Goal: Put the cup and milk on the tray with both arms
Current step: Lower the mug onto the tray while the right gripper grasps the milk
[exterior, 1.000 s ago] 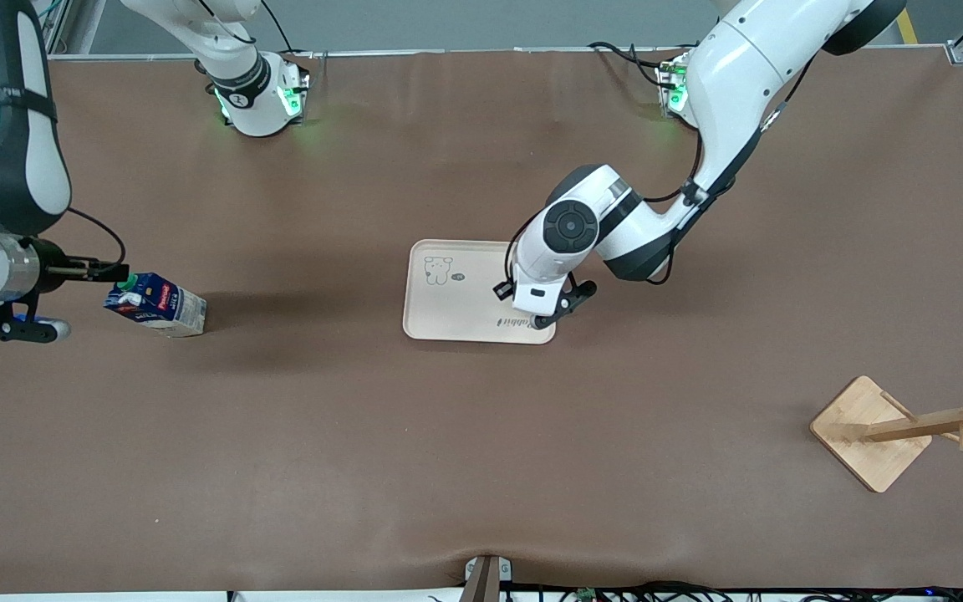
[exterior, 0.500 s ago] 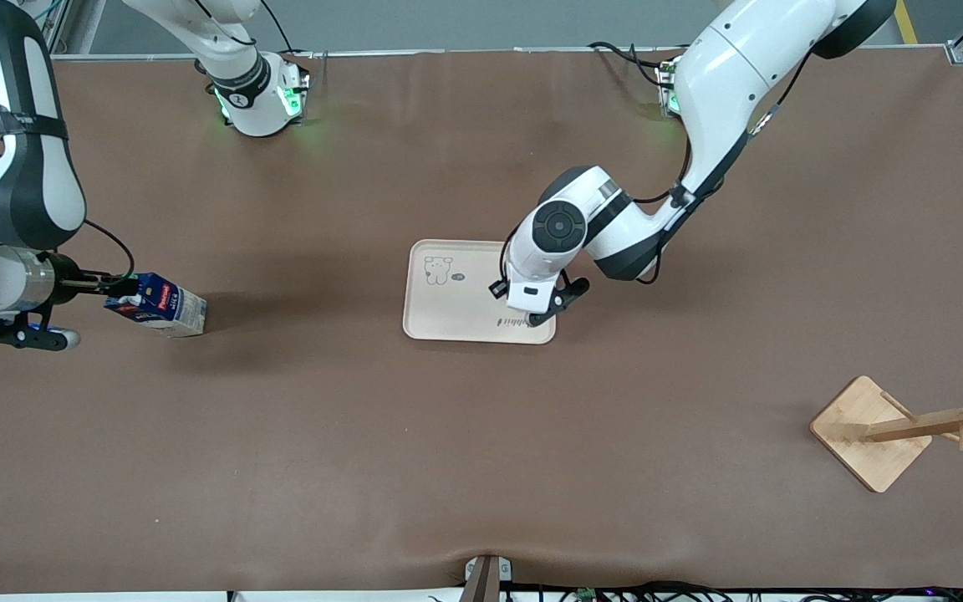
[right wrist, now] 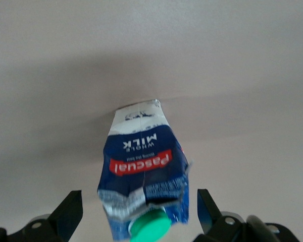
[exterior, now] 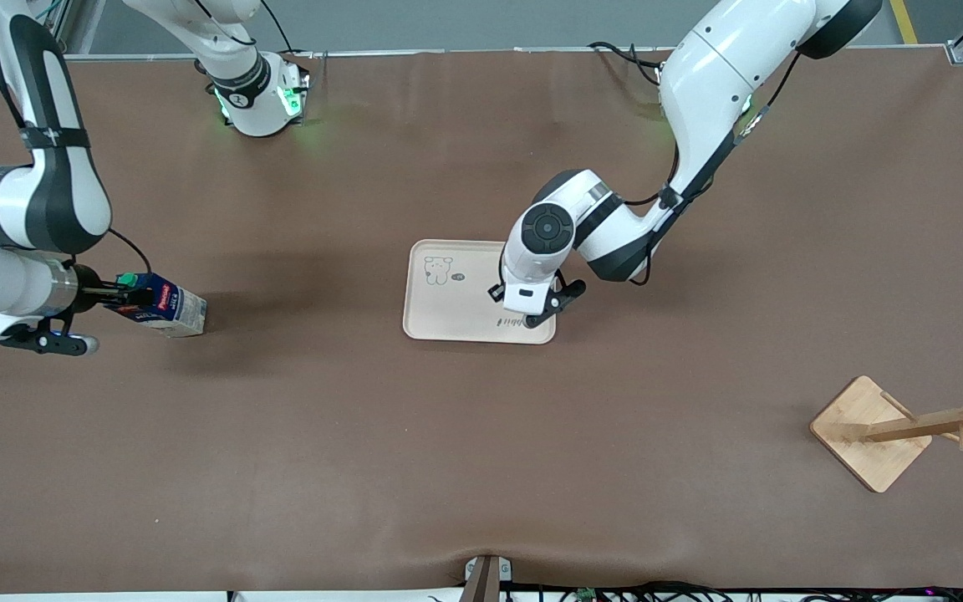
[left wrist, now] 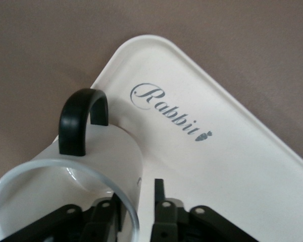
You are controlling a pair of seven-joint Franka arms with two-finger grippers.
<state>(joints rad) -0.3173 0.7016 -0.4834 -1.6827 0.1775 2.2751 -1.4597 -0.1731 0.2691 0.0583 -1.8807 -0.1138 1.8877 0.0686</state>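
The cream tray [exterior: 448, 309] lies mid-table. My left gripper [exterior: 538, 316] is over the tray's corner by the "Rabbit" lettering, toward the left arm's end. In the left wrist view the gripper [left wrist: 137, 189] is opening on the rim of the white cup [left wrist: 101, 151], one finger inside and one outside, black handle up, low over the tray [left wrist: 232, 151]. The cup is hidden in the front view. The blue milk [exterior: 165, 305] stands on the table at the right arm's end. My right gripper [exterior: 118, 293] is open, its fingers on either side of the carton's top [right wrist: 144, 166], not touching.
A wooden rack with pegs on a square base [exterior: 870, 431] stands near the left arm's end of the table, nearer to the front camera than the tray. Both arm bases glow green along the table's back edge.
My left gripper has come down a little over the tray. My right gripper has moved in around the milk carton's top. The carton has stayed in place.
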